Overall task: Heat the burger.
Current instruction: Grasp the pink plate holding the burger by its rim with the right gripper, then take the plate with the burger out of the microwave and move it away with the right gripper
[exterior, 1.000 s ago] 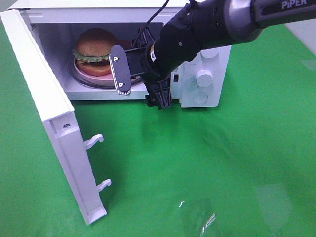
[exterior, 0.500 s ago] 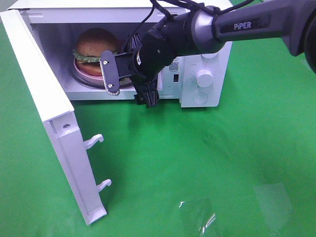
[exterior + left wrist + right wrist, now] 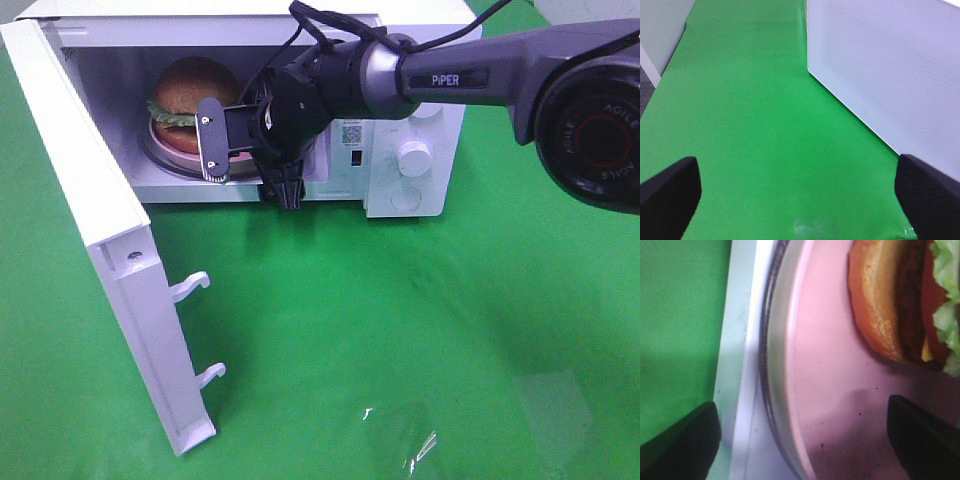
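moved: right gripper [image 3: 250, 160] has swung further left and deeper toward the microwave [image 3: 410, 120] opening than a second ago; burger, plate and door sit as before.
burger: the burger [image 3: 190, 95] sits on the pink plate [image 3: 165, 140] inside the microwave cavity, on the glass turntable [image 3: 776, 390].
right gripper: jaws spread wide, holding nothing, at the cavity's front edge just beside the plate.
left gripper: fingers [image 3: 670, 195] spread apart, nothing between them, over the green cloth [image 3: 765, 125].
high view only: whole microwave, its dial [image 3: 413, 157], the open door [image 3: 110, 250] swung out to the left, the right arm reaching across.
right wrist only: close look at the plate rim, bottom bun and lettuce.
left wrist only: the left gripper itself, and a white perforated panel [image 3: 890, 65] beside it.
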`<state>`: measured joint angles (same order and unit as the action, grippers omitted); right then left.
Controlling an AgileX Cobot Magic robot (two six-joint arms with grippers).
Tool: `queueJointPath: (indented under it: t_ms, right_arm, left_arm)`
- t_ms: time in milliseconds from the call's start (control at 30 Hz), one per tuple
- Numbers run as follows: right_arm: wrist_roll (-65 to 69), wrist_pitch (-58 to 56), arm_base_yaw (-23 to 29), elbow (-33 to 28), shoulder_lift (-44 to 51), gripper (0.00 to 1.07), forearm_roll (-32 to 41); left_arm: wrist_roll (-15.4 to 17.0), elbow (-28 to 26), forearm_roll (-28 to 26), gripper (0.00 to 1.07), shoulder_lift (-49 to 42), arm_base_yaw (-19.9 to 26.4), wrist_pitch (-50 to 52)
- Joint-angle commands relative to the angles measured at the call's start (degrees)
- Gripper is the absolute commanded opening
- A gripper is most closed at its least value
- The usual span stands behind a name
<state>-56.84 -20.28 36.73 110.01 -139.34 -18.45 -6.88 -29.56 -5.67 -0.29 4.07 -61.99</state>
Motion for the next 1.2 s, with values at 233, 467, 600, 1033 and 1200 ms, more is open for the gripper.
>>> queueJointPath:
  t_ms: [233, 467, 600, 1033, 1200]
  right_arm:
    - [-4.35, -0.11, -0.11, 0.92, -2.98, 0.84, 6.47]
    - [-5.21, -0.29, -0.11, 0.92, -3.50, 0.68, 8.71]
    - [-5.21, -1.20, -0.06, 0.92, -3.27, 0.51, 8.71]
    - [-6.25, -6.93, 0.06, 0.92, -0.86, 0.00, 13.64]
    - [-12.78, -10.54, 0.06, 0.46, 0.97, 0.00, 18.91]
  left_arm:
    - [0.46, -0.06, 0.11, 0.98, -0.34, 0.23, 0.69]
    - [0.46, -0.06, 0.11, 0.98, -0.34, 0.23, 0.69]
    - [0.46, -0.06, 0.11, 0.98, -0.34, 0.23, 0.69]
    - [0.46, -0.06, 0.11, 0.98, -0.34, 0.23, 0.69]
    - [0.46, -0.06, 0.11, 0.98, -0.34, 0.23, 0.69]
